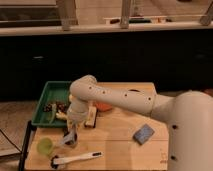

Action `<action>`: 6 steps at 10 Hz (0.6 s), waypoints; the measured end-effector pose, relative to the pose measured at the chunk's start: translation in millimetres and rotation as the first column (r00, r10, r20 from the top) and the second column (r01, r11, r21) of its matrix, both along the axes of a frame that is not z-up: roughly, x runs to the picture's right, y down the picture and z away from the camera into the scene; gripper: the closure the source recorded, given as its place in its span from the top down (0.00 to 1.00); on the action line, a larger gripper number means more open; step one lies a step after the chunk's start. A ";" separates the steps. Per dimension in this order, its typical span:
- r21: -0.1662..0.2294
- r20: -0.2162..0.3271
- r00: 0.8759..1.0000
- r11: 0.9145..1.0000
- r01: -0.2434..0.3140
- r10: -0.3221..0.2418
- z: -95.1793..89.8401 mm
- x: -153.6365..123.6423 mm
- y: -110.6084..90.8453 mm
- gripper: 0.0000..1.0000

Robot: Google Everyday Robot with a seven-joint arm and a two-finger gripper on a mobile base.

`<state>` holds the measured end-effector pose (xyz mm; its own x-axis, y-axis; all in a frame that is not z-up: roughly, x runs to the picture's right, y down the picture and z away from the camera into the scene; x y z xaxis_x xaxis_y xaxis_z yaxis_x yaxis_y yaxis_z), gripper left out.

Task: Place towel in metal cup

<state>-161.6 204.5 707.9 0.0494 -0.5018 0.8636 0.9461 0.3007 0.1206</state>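
Towel: a pale strip (pixel 62 141) at the pincer's tip, on the near left of the desk; whether any of it is inside the cup cannot be told.
Metal cup: small and dark (pixel 73 142), just right of the towel, under the pincer.
Pincer: (pixel 71 134) low over the metal cup; how far open it is, and its hold, cannot be told.
Green cup: (pixel 44 146) just left of the towel.
White utensil: (pixel 75 159) lies flat by the near edge.
Green tray: (pixel 49 94) far left.
Blue sponge: (pixel 144 132) right, well apart.
Desk: wooden (pixel 120 147).
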 end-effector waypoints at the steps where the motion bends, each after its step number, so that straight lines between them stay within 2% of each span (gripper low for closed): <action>1: -0.002 0.006 1.000 1.000 0.006 -0.006 -1.0 -2.7 2.6 0.10; 6: -0.004 0.022 1.000 1.000 0.018 -0.018 -3.7 -9.8 7.1 0.57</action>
